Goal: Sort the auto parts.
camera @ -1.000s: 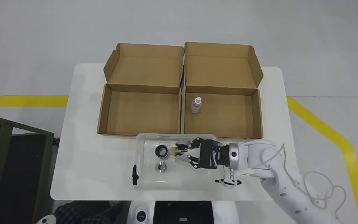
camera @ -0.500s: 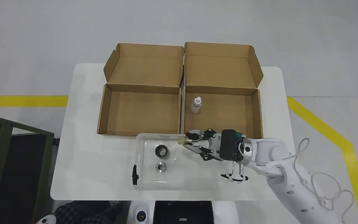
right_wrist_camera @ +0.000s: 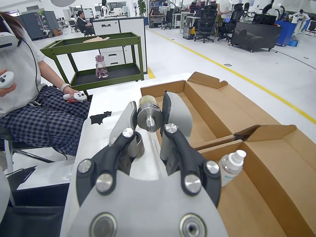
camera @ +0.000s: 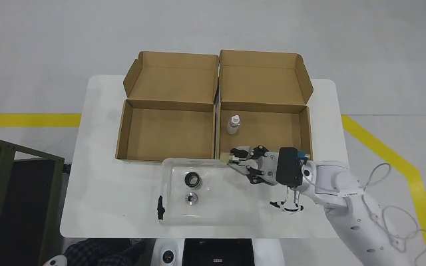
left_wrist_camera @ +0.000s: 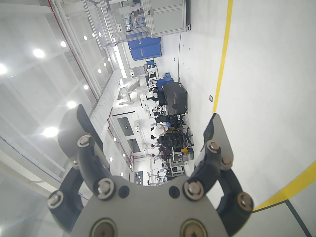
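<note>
A pale glossy floor (camera: 53, 40) with yellow lines (camera: 40, 120) (a green cart (right_wrist_camera: 93, 45) nearby) under round ceiling lights (left_wrist_camera: 39, 53).

The white jointed right arm (camera: 336, 185) lies low and level. Its grey-fingered right tool (camera: 237, 158) points sideways, clamped on a small silver metal cylinder (right_wrist_camera: 148, 118). The grey-fingered left tool (left_wrist_camera: 148, 114) is rolled on its side, fingers spread wide.

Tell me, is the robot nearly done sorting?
Not yet. Done: one white spray bottle stands in the right brown cardboard box. In hand: the right gripper grips a silver metal cylinder. Left: a dark round bearing and a small silver ring lie in the clear plastic tray.
</note>
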